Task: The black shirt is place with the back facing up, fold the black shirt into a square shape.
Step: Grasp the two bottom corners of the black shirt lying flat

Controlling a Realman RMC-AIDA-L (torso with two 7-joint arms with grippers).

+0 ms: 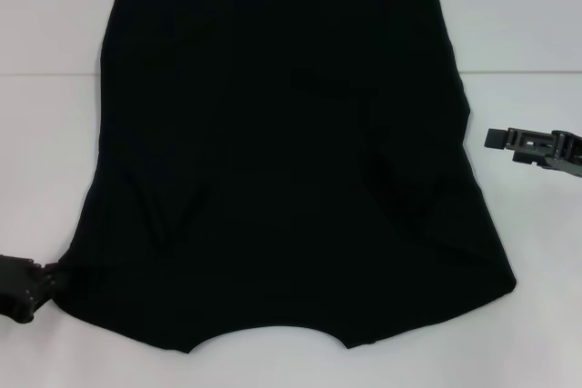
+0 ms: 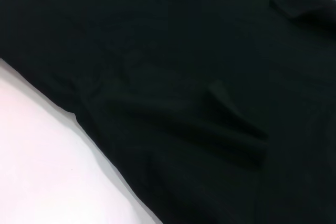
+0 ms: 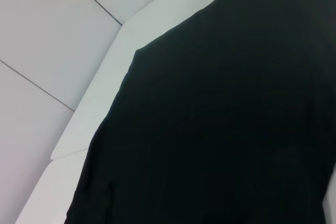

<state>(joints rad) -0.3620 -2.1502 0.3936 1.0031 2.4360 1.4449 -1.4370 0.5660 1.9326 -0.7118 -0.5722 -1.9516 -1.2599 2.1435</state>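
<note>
The black shirt [image 1: 291, 152] lies spread flat on the white table [image 1: 536, 34], plain side up, no lettering showing. Its curved neckline is at the near edge and its straight hem at the far edge. Both side parts look folded inward, leaving diagonal creases. My left gripper [image 1: 56, 272] sits at the shirt's near left corner, touching the cloth edge. My right gripper [image 1: 493, 138] hovers just off the shirt's right edge, apart from it. The left wrist view fills with wrinkled black shirt [image 2: 210, 77]. The right wrist view shows the black shirt [image 3: 220, 129] near the table's far corner.
Bare white table surface [image 1: 45, 161] runs along both sides of the shirt and in front of it. A seam in the table [image 1: 518, 73] crosses behind the right gripper. Beyond the table's far corner lies a pale tiled floor [image 3: 47, 35].
</note>
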